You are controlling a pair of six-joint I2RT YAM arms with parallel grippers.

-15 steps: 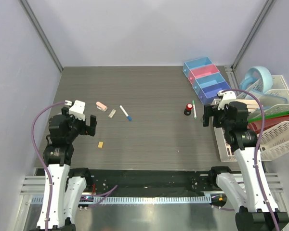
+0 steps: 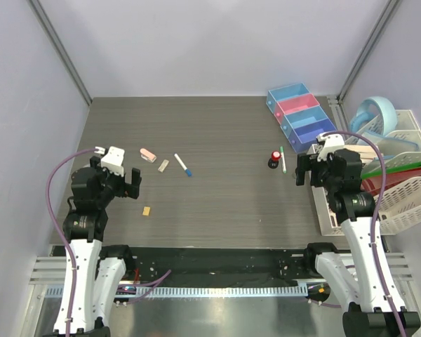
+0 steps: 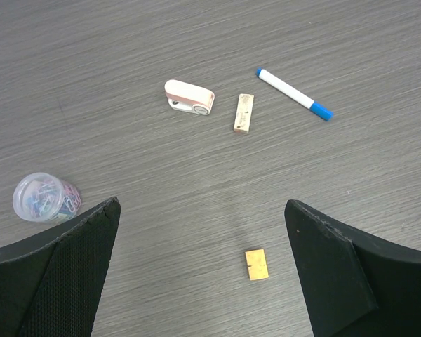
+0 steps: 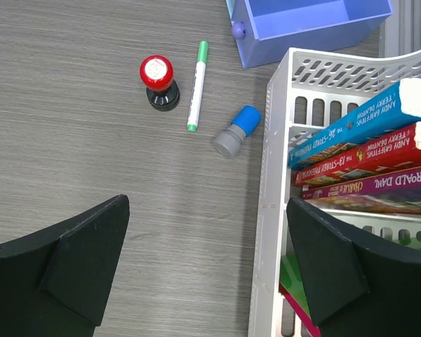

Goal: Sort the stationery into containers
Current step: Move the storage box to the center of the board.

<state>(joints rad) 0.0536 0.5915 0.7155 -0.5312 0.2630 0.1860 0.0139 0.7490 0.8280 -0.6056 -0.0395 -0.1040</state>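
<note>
The left gripper (image 2: pixel 128 187) hangs over the table (image 2: pixel 224 203), jaws spread. Ahead of it lie 3 things: pink eraser (image 2: pixel 148 154), tan block (image 2: pixel 163 166), blue-capped pen (image 2: pixel 182 165). A small yellow piece (image 2: pixel 146 210) sits just to its right. Left of the right gripper (image 2: pixel 303 170) are the red-capped bottle (image 2: pixel 274 160) and green-tipped pen (image 2: pixel 283 159); the row of bins (image 2: pixel 302 112) lies beyond it.

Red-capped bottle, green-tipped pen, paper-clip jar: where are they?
Red-capped bottle (image 4: pixel 157 72), right wrist view, red cap.
Green-tipped pen (image 4: pixel 196 86), right wrist view, white barrel.
Paper-clip jar (image 3: pixel 45 198), left wrist view, clear top.
</note>
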